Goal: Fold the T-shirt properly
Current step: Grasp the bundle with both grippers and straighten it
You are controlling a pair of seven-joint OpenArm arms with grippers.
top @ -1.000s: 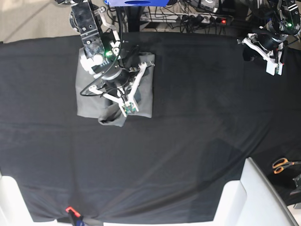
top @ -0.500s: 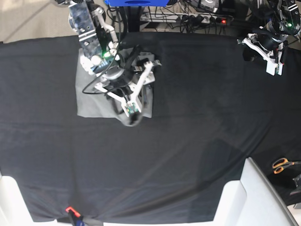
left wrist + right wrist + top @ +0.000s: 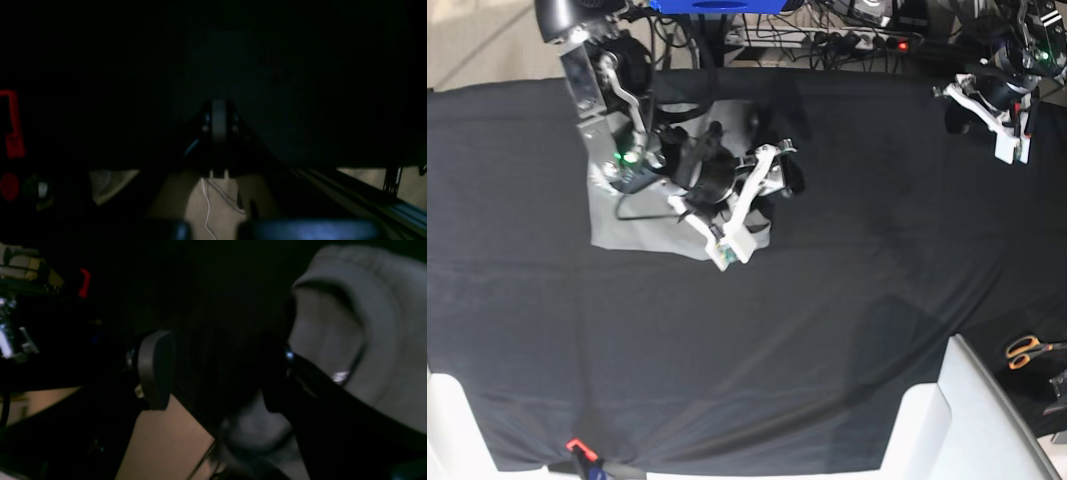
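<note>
Right gripper (image 3: 762, 205) now stands w/ jaws apart, empty, still over the right edge of the T-shirt (image 3: 627, 215), which it was pressing a sec ago. T-shirt lies partly folded on the black cloth (image 3: 847, 300) (flap at its right side still loose). Left gripper (image 3: 1002, 115) is closed, parked far off.

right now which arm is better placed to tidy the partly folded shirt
Probably the right arm. Its tool hangs open right over the grey shirt. The left tool sits shut at the far corner of the black cloth, away from the shirt.
</note>
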